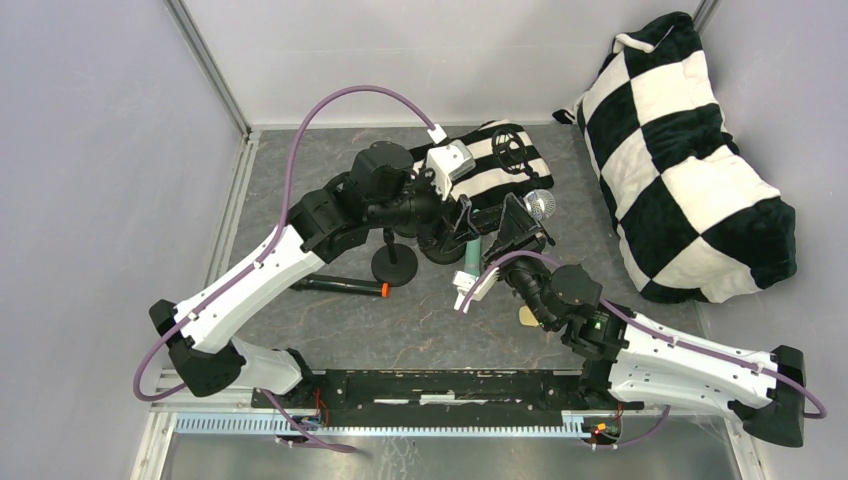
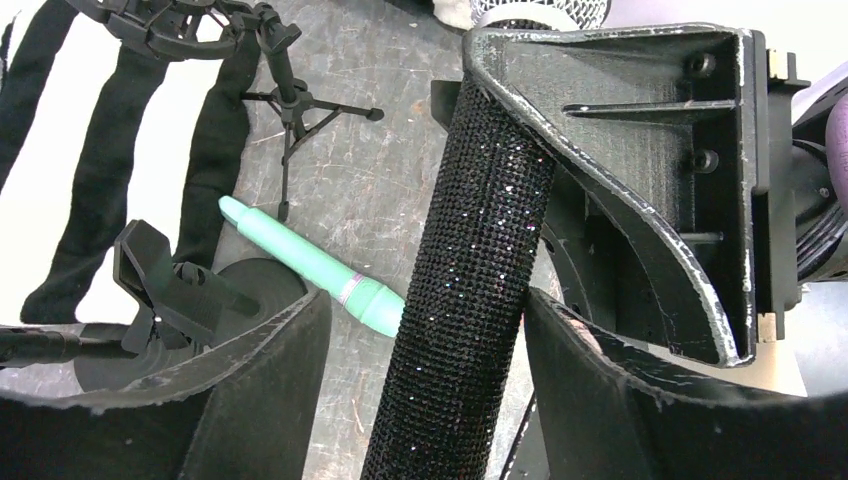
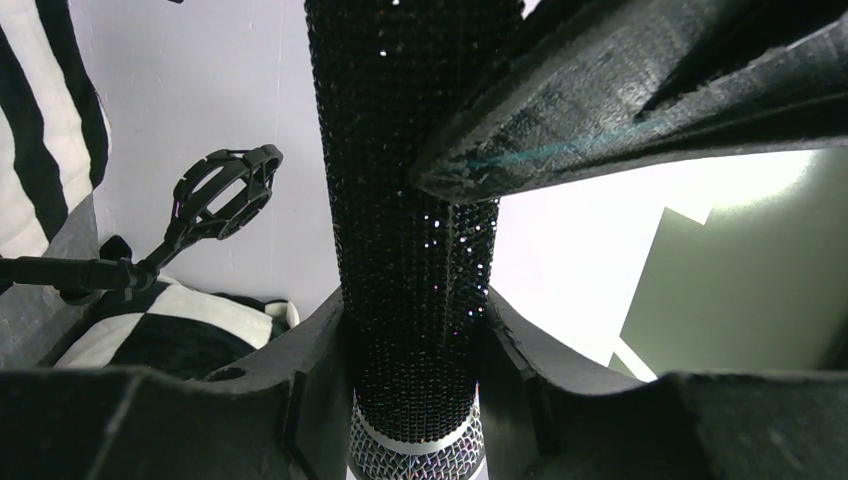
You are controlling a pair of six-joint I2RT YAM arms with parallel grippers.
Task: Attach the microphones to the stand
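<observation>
Right pincer (image 3: 415, 320) fills the foreground of its own wrist view, clenched on the glitter microphone (image 3: 410, 200). Both fingers press the sparkling black barrel just above the silver mesh head (image 3: 415, 455).

Left pincer (image 2: 430, 330): released. Its fingers straddle the same barrel, with a gap showing on at least one side.

Positions, top view:
- Glitter microphone is held off the bench (image 1: 420, 330), at 2 o'clock from the stand (image 1: 394, 265) with the round base.
- Mint microphone (image 2: 320, 270) lies flat at 3 o'clock from that base.
- Orange-ring microphone (image 1: 340, 287) lies flat at 8 o'clock, its ringed end just beside the base.
- Cream-yellow microphone (image 1: 527, 317) sits at 4 o'clock, mostly hidden under the right arm.
- The stand's clip (image 2: 160, 285) looks unoccupied in the left wrist view.

Handling (judgement): the barrel is rigid and probably moderately heavy toward the head. The studded surface should give the fingers good bite. The mesh head could dent, so take hold mid-barrel and leave the tail end free for the clip. The clip likely needs a firm push to seat the barrel.

Markings: no brand, label or writing is legible on any microphone or on the stand.
</observation>
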